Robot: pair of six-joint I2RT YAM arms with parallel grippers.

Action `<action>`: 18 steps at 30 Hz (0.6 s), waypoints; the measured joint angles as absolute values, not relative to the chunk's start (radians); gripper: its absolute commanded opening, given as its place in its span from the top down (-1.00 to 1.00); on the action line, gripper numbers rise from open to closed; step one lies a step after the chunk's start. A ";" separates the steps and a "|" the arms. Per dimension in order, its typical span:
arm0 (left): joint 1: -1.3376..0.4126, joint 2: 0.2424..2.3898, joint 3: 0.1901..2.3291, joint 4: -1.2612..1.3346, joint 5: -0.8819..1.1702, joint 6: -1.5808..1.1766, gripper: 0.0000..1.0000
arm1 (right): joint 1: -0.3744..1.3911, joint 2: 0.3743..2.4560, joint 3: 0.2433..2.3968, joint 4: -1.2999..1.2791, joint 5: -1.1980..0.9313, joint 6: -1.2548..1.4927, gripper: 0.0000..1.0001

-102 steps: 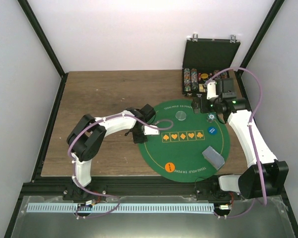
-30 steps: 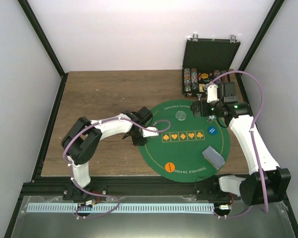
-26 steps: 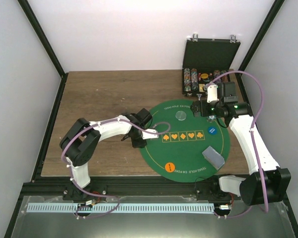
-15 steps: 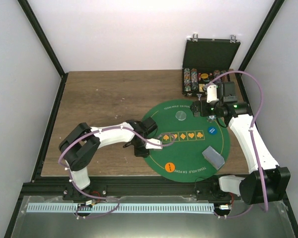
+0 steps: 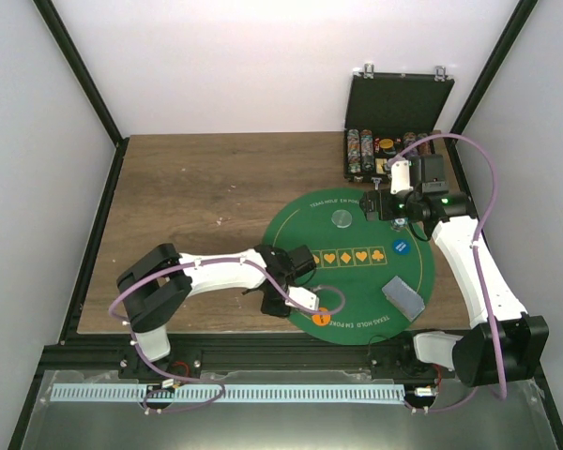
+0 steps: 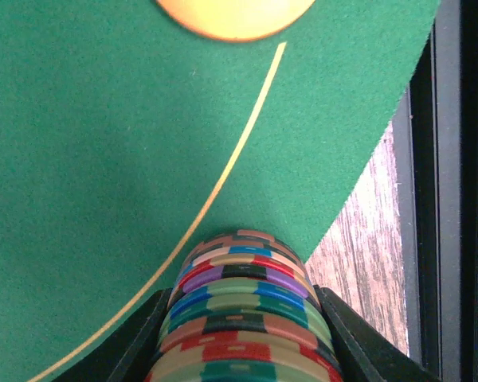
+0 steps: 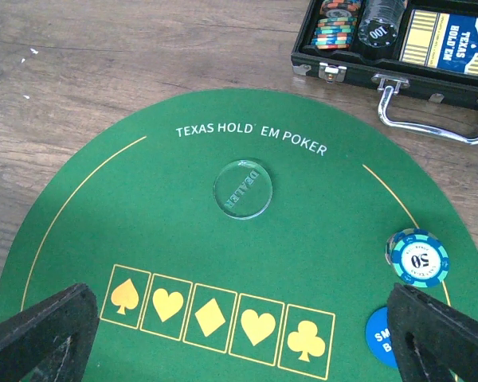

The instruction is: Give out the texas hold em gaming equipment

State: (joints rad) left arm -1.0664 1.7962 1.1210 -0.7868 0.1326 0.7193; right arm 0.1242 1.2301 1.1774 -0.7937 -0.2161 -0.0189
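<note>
A stack of striped chips (image 6: 239, 318) sits clamped in the left gripper (image 5: 311, 302) at the near edge of the green mat (image 6: 88, 159), beside an orange disc (image 6: 235, 12) half cut off. Only the overhead view shows the grey-blue card deck (image 5: 403, 296). The right gripper (image 7: 239, 334) hangs spread, empty. Mat lettering: "TEXAS HOLD' EM POKER"; a clear disc (image 7: 242, 189) says "DEALER"
</note>
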 measured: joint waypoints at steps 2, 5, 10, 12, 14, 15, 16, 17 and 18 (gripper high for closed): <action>-1.072 1.796 1.126 -0.790 0.133 0.738 1.00 | 0.124 1.230 1.178 -0.794 -0.216 -0.019 -1.00; -1.074 1.796 1.129 -0.794 0.132 0.765 1.00 | 0.124 1.230 1.178 -0.794 -0.216 -0.019 -1.00; -1.074 1.824 1.180 -0.812 0.114 0.798 1.00 | 0.124 1.230 1.178 -0.796 -0.216 -0.019 -1.00; -1.074 1.842 1.205 -0.813 0.106 0.805 1.00 | 0.124 1.230 1.178 -0.799 -0.216 -0.019 -1.00; -1.074 1.855 1.221 -0.813 0.099 0.813 1.00 | 0.124 1.230 1.178 -0.801 -0.215 -0.019 -1.00; -1.074 1.856 1.222 -0.814 0.097 0.815 1.00 | 0.124 1.230 1.178 -0.801 -0.215 -0.019 -1.00; -1.074 1.856 1.222 -0.815 0.095 0.817 1.00 | 0.124 1.230 1.178 -0.802 -0.215 -0.019 -1.00; -1.074 1.856 1.222 -0.818 0.093 0.818 0.97 | 0.124 1.230 1.178 -0.802 -0.215 -0.019 -1.00; -1.075 1.857 1.222 -0.821 0.091 0.820 0.92 | 0.124 1.230 1.178 -0.802 -0.215 -0.019 -1.00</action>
State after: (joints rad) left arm -1.0752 1.8568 1.2224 -0.8207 0.0906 0.8204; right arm 0.1242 1.2304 1.1782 -0.8021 -0.2146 -0.0189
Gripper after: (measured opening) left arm 0.421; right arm 0.999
